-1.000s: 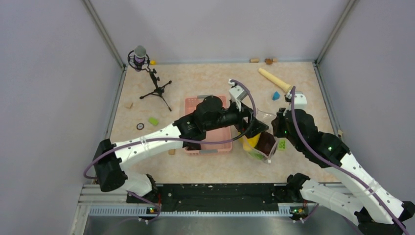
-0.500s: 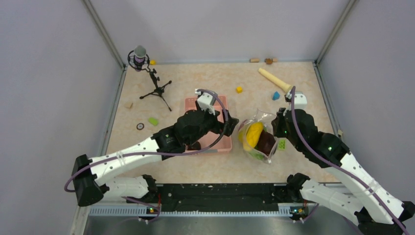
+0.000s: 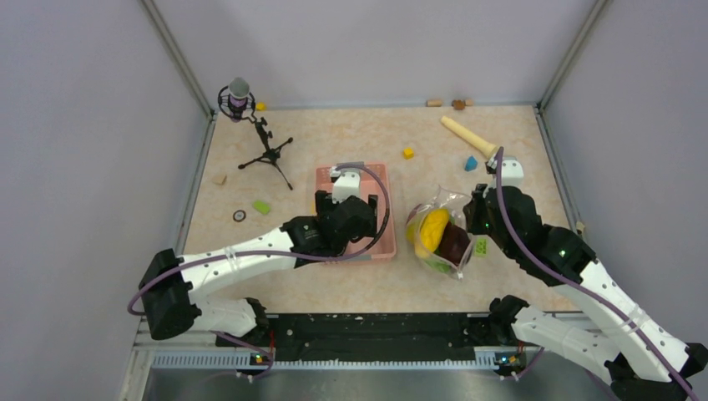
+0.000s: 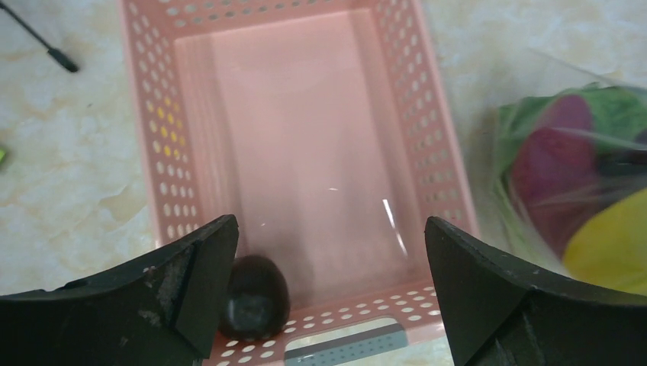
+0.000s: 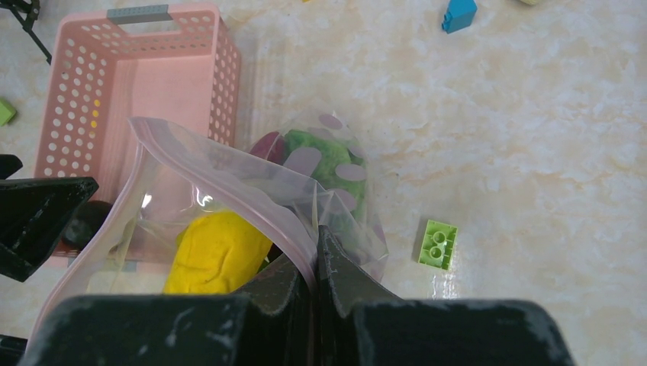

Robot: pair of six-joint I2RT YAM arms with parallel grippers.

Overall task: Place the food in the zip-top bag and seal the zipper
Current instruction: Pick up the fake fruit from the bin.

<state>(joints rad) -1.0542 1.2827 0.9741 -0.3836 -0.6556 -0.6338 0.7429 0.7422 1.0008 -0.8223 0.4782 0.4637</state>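
My left end effector (image 4: 329, 229), released wide, hung over the pink basket (image 4: 164, 152). A dark purple-brown piece (image 4: 254, 297) lay in its near-left corner, nearest that arm. My right end effector (image 5: 313, 252) clenched the zip-top bag (image 5: 339, 191) at its zipper edge (image 5: 252, 204).

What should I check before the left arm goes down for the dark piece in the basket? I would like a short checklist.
1. Left end effector open: ok.
2. Dark piece centred between its fingers: not ok, it sits in a basket corner, partly under one finger.
3. Right end effector shut on the bag rim: ok.
4. Bag mouth held open: ok.
5. Zipper sealed: not ok, not yet done.
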